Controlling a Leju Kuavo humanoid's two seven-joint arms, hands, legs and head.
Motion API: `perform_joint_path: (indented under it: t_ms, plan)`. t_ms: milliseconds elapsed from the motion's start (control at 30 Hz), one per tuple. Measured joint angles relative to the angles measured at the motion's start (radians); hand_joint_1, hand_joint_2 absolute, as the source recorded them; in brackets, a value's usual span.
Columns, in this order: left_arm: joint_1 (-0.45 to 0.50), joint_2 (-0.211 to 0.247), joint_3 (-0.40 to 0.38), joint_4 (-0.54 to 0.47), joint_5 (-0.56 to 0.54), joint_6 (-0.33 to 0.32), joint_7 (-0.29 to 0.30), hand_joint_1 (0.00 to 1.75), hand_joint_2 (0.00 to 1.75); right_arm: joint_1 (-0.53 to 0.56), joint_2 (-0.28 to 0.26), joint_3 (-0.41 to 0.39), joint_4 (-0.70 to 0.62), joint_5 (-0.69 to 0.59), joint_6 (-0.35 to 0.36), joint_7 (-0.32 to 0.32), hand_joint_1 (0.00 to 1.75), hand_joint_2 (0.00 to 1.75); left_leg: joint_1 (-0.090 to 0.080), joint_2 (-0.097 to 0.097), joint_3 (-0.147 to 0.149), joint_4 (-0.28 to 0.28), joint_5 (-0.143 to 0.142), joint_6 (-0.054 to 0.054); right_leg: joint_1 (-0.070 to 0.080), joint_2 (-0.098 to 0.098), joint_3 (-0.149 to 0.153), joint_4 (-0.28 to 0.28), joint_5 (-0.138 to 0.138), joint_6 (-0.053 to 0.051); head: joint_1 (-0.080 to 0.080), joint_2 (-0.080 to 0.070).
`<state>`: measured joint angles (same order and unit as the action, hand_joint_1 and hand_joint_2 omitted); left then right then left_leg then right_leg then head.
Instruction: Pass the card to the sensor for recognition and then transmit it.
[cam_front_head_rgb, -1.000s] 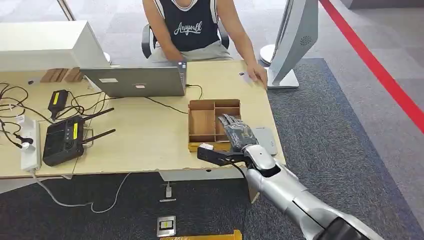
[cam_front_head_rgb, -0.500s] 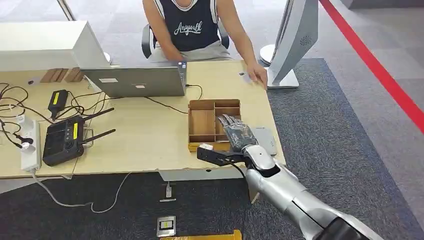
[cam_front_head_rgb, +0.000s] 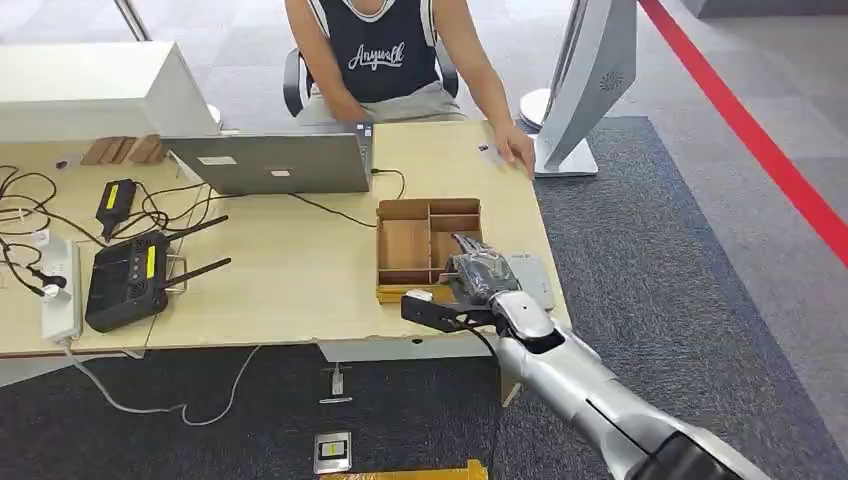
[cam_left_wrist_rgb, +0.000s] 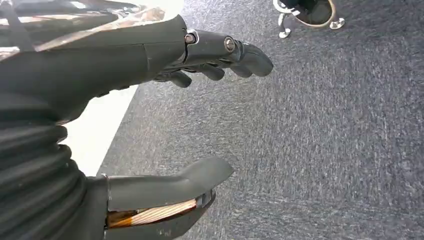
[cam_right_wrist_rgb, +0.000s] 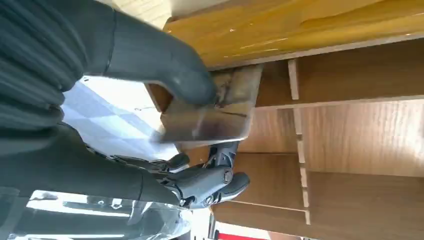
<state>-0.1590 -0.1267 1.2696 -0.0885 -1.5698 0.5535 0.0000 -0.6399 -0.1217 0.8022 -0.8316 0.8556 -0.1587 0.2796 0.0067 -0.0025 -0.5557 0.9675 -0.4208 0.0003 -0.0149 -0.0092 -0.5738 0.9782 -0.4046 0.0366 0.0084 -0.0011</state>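
My right hand (cam_front_head_rgb: 478, 276) is at the right-hand compartments of the wooden divided tray (cam_front_head_rgb: 405, 243) near the table's front edge. Its fingers are curled. In the right wrist view the thumb (cam_right_wrist_rgb: 165, 65) presses a shiny, blurred card (cam_right_wrist_rgb: 212, 117) against the fingers (cam_right_wrist_rgb: 210, 182) just above the tray (cam_right_wrist_rgb: 360, 140). A flat grey sensor pad (cam_front_head_rgb: 532, 277) lies on the table right beside the tray and my hand. My left hand (cam_left_wrist_rgb: 150, 60) hangs over grey carpet with fingers and thumb apart, holding nothing.
A person sits at the far side of the table, one hand (cam_front_head_rgb: 515, 147) resting by a small white card (cam_front_head_rgb: 489, 154). A laptop (cam_front_head_rgb: 270, 162), a black router (cam_front_head_rgb: 128, 280), cables and a power strip (cam_front_head_rgb: 60, 290) fill the left. A white monitor stand (cam_front_head_rgb: 585, 80) is far right.
The right hand's fingers have curled in from lying flat in the tray, and the hand has shifted slightly right. The person has not moved.
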Motion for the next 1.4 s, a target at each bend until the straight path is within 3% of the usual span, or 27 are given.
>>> perform_joint_path:
  t_ms: [1133,1200,1233,1267,1300,1333,1400]
  plan:
    - [0.000,0.000,0.000,0.000,0.000,0.000,-0.003,0.00,1.75,-0.001,-0.006,-0.004,0.004,-0.009,-0.002,0.006,1.75,1.75,0.000,0.000,0.000,0.000,0.000,0.000,0.000,0.000,0.000,0.000,0.000,0.000,0.000,0.000]
    - [0.000,0.000,0.000,0.000,0.000,0.000,-0.006,0.00,1.75,0.000,-0.007,-0.005,0.004,-0.008,-0.021,0.005,1.75,1.75,0.000,0.000,0.000,0.000,0.000,0.000,0.000,0.000,0.000,0.000,0.000,0.000,0.000,0.000]
    - [0.000,0.000,0.000,0.000,0.000,0.001,-0.006,0.00,1.75,0.001,-0.007,-0.007,0.003,0.000,-0.055,0.002,1.75,1.75,0.000,0.000,0.000,0.000,0.000,0.000,0.000,0.000,0.000,0.000,0.000,0.000,0.000,0.000]
    - [0.001,0.000,0.000,0.000,0.000,0.003,-0.006,0.00,1.75,0.001,-0.010,-0.013,-0.009,0.017,-0.136,-0.001,1.75,1.75,0.000,0.000,-0.001,0.000,0.000,0.000,0.000,0.000,0.000,0.000,0.001,0.000,0.000,0.000]
    - [0.001,0.000,0.000,0.000,0.000,0.004,-0.006,0.00,1.75,-0.006,-0.014,-0.020,-0.032,0.024,-0.185,0.016,1.75,1.75,0.000,0.000,-0.001,0.000,0.000,0.000,0.000,0.000,0.000,0.001,0.001,0.000,0.000,0.000]
    - [0.001,0.000,0.000,0.000,0.000,0.006,-0.006,0.00,1.75,-0.025,-0.019,-0.027,-0.076,0.025,-0.182,0.053,1.75,1.75,0.000,0.001,-0.001,0.000,0.000,0.000,-0.001,0.001,-0.001,0.001,0.002,0.000,0.000,0.000]
    - [0.001,-0.001,0.000,0.000,0.000,0.011,-0.011,0.00,1.75,-0.075,-0.035,-0.047,-0.152,0.037,-0.113,0.097,1.75,1.75,-0.001,0.002,0.000,0.000,0.001,0.000,-0.001,0.001,-0.001,0.000,0.002,-0.001,0.000,0.000]
